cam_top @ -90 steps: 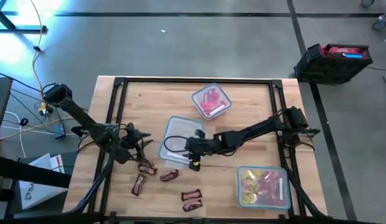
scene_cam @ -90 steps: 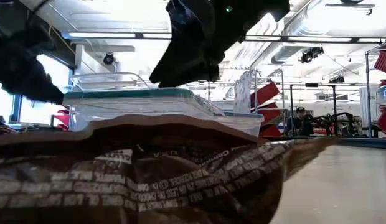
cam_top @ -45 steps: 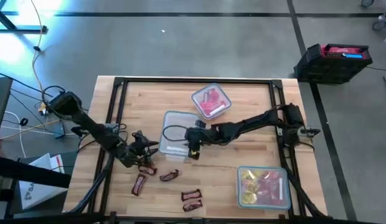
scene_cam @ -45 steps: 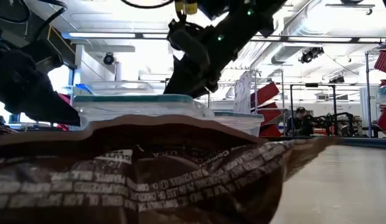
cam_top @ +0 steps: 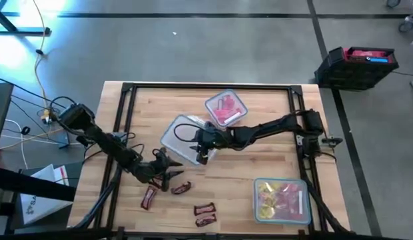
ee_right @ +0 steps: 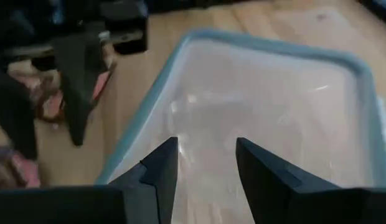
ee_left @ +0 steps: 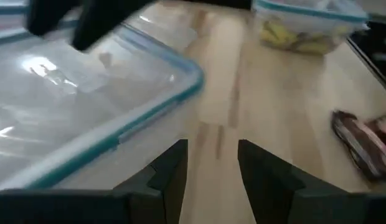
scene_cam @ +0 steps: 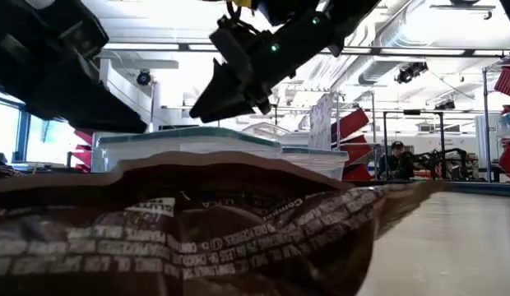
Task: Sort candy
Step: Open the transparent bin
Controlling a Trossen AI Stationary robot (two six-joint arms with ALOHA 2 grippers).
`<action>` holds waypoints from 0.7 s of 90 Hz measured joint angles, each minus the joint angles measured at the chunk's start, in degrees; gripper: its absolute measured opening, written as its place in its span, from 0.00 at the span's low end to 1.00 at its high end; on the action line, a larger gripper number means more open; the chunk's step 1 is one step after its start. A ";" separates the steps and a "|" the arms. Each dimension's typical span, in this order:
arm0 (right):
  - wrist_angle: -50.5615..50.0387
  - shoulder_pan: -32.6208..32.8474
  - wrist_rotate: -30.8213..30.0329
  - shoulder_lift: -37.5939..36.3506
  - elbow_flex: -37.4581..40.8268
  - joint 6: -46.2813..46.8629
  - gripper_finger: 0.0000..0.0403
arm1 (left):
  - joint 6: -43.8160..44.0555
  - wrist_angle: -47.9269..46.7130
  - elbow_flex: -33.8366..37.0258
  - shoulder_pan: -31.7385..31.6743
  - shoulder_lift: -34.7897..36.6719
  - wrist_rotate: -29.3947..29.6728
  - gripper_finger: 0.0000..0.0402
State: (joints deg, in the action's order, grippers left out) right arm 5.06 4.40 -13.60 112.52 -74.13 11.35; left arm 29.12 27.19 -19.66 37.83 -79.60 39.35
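Observation:
Several dark brown candy bars lie on the table's near left, among them one (cam_top: 148,197), one (cam_top: 181,189) and one (cam_top: 205,210); another fills the foreground of the low view (scene_cam: 197,234). My left gripper (cam_top: 164,173) hovers open just above them, with bare wood between its fingers (ee_left: 211,168) and a brown bar (ee_left: 361,146) off to one side. My right gripper (cam_top: 200,149) is open over the near right part of an empty clear container (cam_top: 182,135) with a teal rim (ee_right: 134,130), which sits turned askew at mid-table. My right gripper points slanting down into the empty container's open top (ee_right: 268,112) from the table's right. In the low view its fingertips (scene_cam: 207,103) show just above the rim. I cannot tell whether they touch the container.
A clear container of red candy (cam_top: 226,108) stands at the far middle. Another, holding yellow and pink candy (cam_top: 281,200), stands at the near right. A black frame (cam_top: 206,86) runs around the table. Bare wood lies between the two arms and the near right container.
My left gripper has moved toward the table's near right, down over the brown candy bars. My right gripper has drawn toward the far left and risen a little. The empty container has turned about and slid toward the table's far left.

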 joint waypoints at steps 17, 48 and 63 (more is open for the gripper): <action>8.67 2.27 -7.51 4.27 -0.01 0.55 0.33 | 17.83 -29.23 0.09 3.45 10.95 0.44 0.31; 23.93 0.02 -5.30 11.11 -0.07 1.66 0.33 | 24.76 -32.91 7.17 2.29 13.35 8.46 0.31; 23.76 -1.02 -3.75 13.06 -0.04 1.66 0.33 | 21.53 -26.69 9.76 0.71 13.38 12.78 0.31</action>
State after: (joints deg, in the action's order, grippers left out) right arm 28.82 3.38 -17.35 125.58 -74.17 13.01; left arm 50.65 0.50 -9.90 38.55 -66.21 52.13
